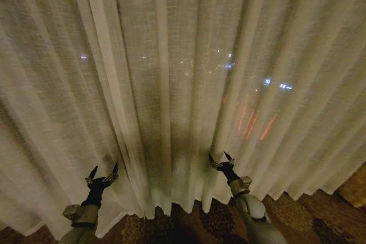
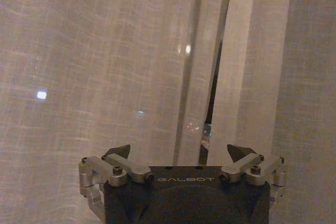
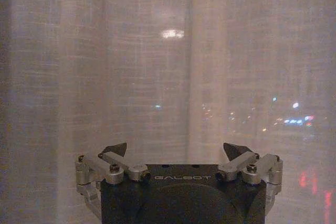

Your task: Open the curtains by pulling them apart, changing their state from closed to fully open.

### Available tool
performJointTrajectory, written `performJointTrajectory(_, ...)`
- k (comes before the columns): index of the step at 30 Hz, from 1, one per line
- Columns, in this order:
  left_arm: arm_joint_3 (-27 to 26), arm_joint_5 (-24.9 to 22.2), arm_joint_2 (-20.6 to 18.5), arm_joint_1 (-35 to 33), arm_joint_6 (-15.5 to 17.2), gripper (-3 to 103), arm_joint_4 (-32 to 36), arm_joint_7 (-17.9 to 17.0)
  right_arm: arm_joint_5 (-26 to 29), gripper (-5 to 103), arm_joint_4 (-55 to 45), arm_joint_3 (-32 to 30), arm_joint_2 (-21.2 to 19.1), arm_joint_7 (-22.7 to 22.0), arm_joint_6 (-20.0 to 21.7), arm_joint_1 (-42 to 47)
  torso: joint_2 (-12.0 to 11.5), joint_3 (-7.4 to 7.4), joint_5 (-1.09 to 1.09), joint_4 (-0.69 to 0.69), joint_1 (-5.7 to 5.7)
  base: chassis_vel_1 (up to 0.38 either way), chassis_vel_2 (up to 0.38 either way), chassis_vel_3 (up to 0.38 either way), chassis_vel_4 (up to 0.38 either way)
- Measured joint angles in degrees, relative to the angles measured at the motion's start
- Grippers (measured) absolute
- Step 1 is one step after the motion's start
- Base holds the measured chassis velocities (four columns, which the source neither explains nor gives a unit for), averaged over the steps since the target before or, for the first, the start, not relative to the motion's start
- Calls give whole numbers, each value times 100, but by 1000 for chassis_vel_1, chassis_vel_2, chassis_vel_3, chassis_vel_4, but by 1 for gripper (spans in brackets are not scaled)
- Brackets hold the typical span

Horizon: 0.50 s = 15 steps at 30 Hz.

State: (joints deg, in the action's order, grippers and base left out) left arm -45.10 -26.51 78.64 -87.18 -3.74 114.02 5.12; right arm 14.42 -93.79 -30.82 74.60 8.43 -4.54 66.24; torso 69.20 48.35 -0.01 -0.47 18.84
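Curtains [image 1: 171,84]: closed, hanging to carpet [image 1: 297,215]. Left gripper [image 1: 102,174], right gripper [image 1: 221,160]: jaws spread, empty, near fabric.

Hotel-like room, sheer curtains [image 1: 171,84], patterned carpet [image 1: 297,215]

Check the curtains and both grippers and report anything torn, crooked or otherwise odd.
Nothing stands out. The curtains hang closed in even pleats, with a narrow dark slit between panel edges in the left wrist view. The left gripper and right gripper face the fabric low down, jaws open, holding nothing.
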Motion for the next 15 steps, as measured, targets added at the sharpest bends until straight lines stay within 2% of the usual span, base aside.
performJointTrajectory(6, 0, 0, 0, 1, 0, 100, 0, 0, -55, 100, 543, 214, -79, -473, -5, -538, 0, 1, 0, 1, 1, 0, 0, 0, 0)
performJointTrajectory(15, 0, 0, 0, 1, 0, 100, 0, 0, -32, 100, 1562, 517, -9, -624, -254, -1252, -2, 3, 1, 1, 4, 0, 0, 0, 0)
